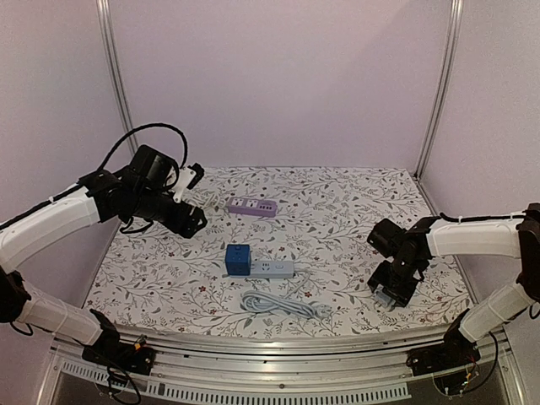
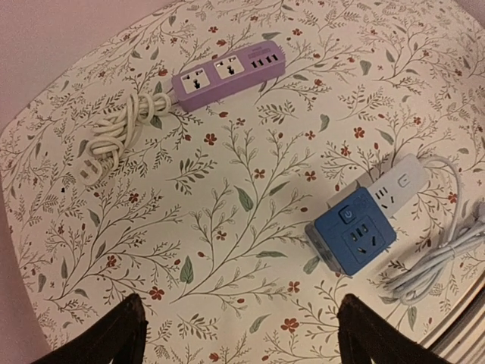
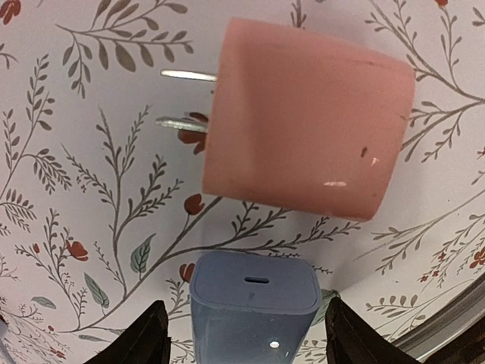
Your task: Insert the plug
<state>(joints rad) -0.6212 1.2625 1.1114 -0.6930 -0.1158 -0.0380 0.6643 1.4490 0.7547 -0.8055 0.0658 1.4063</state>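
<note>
The top camera looks down from behind across the whole floral-patterned tabletop (image 1: 354, 211). The left wrist view, high, shares the blue cube-shaped plastic socket block (image 2: 355, 239); the right wrist view sits very close.

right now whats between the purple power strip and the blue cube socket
Only bare floral tablecloth lies between the purple power strip and the blue cube socket, clearest in the left wrist view.
</note>
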